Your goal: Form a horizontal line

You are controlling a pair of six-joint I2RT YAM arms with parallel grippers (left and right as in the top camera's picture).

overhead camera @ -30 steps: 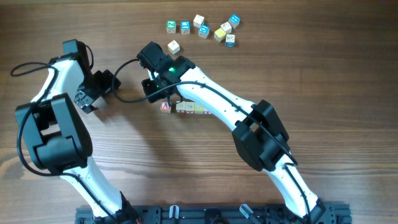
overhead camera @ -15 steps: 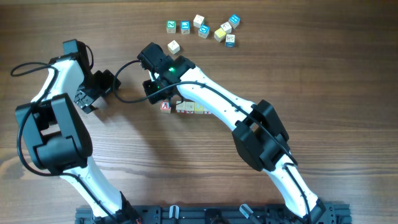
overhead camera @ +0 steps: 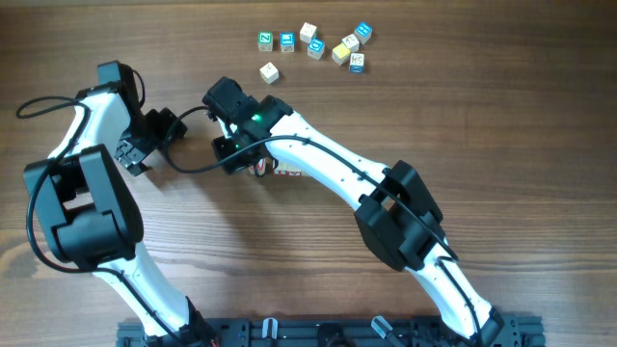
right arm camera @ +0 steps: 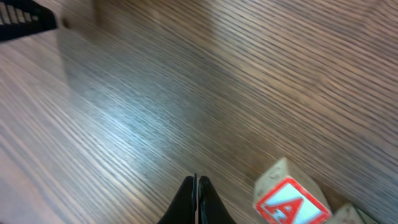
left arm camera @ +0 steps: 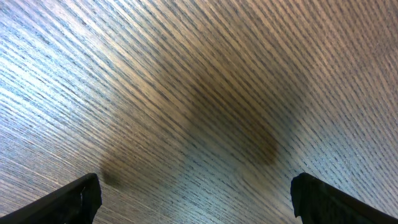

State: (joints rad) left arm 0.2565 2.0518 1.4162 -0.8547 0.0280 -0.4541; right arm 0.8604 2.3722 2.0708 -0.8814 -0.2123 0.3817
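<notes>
Where the row (right arm camera: pixel 290 200) ends, the closed right end effector (right arm camera: pixel 196 194) sits.

The wood-grain table (overhead camera: pixel 501 116) is carrying small letter cubes. The red "A" cube (right arm camera: pixel 289 204) is sitting flat on it, heading a horizontal line (overhead camera: pixel 286 173) that is running right from it and is mostly hidden from overhead. Above the "A" cube a lone cream cube (overhead camera: pixel 269 71) is lying apart. Farther up and to the right of the "A" cube, a loose cluster of cubes (overhead camera: pixel 316 46) is resting.
</notes>
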